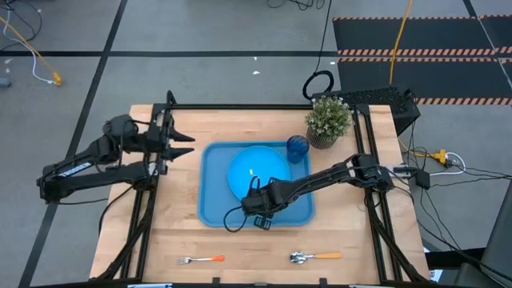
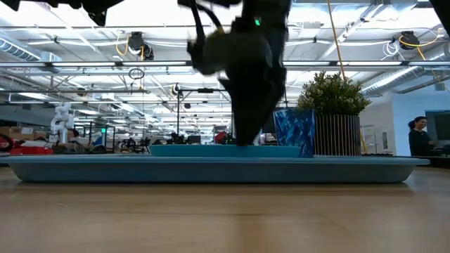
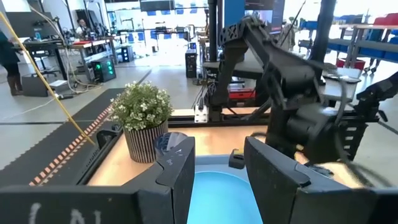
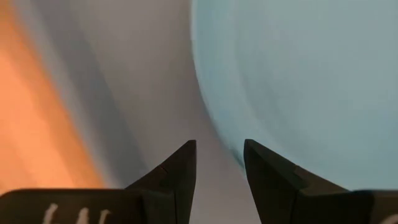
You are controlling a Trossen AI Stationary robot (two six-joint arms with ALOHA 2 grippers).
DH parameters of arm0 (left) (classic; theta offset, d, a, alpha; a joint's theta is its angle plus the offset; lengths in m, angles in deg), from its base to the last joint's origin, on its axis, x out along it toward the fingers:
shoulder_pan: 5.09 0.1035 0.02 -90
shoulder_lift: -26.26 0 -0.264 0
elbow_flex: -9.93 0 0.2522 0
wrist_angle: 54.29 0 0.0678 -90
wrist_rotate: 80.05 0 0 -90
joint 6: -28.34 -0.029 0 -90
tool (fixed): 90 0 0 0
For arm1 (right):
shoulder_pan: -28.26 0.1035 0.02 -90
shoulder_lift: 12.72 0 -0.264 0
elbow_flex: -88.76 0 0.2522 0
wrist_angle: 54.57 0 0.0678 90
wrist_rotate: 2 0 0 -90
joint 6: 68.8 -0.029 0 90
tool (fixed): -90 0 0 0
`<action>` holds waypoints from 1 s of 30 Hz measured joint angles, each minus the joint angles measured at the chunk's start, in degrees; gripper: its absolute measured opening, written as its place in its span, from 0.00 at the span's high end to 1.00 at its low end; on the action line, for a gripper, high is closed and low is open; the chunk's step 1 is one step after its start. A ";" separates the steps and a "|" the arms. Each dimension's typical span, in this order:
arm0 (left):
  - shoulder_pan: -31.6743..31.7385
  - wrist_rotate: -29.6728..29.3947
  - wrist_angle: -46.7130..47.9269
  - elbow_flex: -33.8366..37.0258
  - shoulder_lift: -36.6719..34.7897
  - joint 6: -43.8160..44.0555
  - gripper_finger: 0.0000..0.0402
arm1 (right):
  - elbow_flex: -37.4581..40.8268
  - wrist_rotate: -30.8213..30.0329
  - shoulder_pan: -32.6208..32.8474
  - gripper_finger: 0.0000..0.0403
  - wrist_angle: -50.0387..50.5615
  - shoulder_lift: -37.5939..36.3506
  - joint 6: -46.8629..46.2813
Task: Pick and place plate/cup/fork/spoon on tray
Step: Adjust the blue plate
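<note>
The sky-blue plate [image 1: 258,170] lies flat on the light-blue tray [image 1: 212,188] in the middle of the table. The dark-blue cup [image 1: 297,148] stands upright at the tray's far right corner. The fork [image 1: 200,259] and the spoon [image 1: 314,257] lie on the wood near the front edge. My right gripper [image 1: 260,210] is open low over the tray's near part, at the plate's near rim; in its wrist view [image 4: 219,144] the gap shows tray floor and the plate's rim. My left gripper [image 1: 182,144] is open and empty above the table's far left. My right gripper points down at the tray. One finger [image 4: 273,180] stands right at the plate's near rim [image 4: 239,155]. I cannot tell whether it touches the rim. The plate lies flat on the tray.
A potted green plant [image 1: 328,120] stands at the far right, just behind the cup. Bare wood lies between the tray and the fork and spoon. A black frame [image 1: 264,106] runs along the table's far edge and its sides. A person [image 2: 420,137] stands in the room beyond.
</note>
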 joint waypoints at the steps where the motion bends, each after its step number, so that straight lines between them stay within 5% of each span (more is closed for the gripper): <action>1: -0.02 0.02 0.48 0.00 -0.48 0.23 0.64 | 0.71 -0.02 0.11 0.68 0.08 0.12 -0.17; 17: -0.02 0.00 3.18 -0.01 -1.47 1.11 0.64 | 2.04 6.40 2.44 0.68 -1.76 -0.10 -3.96; 30: -0.02 -0.02 2.94 -0.01 -1.47 1.16 0.64 | 2.04 4.81 3.92 0.68 -6.02 -0.10 -4.02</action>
